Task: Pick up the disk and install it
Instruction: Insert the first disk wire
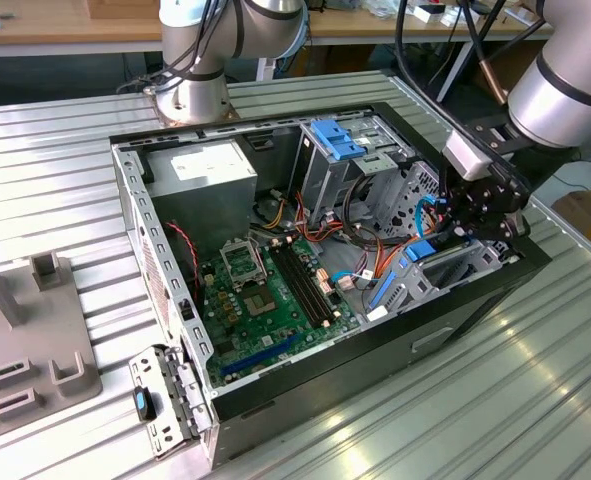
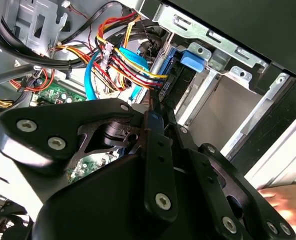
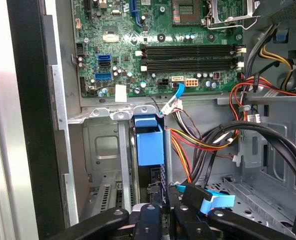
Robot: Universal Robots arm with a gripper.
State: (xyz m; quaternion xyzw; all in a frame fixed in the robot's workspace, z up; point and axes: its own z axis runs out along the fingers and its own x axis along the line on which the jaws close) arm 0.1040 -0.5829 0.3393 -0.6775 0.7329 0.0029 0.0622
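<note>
The disk [image 1: 421, 251] stands on edge at the drive cage [image 1: 455, 268] on the exterior view's right of the open computer case [image 1: 135, 215]. In both wrist views I see it edge-on in line with the fingers: a blue rail and end tab [image 3: 150, 144] over a thin black slab, and the blue rail [image 2: 168, 70] beside the grey cage wall [image 2: 223, 100]. My gripper [image 1: 463, 228] reaches into the case from the exterior view's right. Its black fingers [image 3: 149, 220] are drawn close together at the disk's near end, shut on it [image 2: 157, 107].
Bundles of red, yellow and black cables [image 3: 203, 140] and a blue cable [image 2: 90, 75] hang right beside the disk. The green motherboard [image 1: 265, 295], a grey box with a white label [image 1: 207, 170] and a light-blue latch [image 1: 335, 138] lie farther in. A grey fixture [image 1: 35, 340] stands on the ribbed table.
</note>
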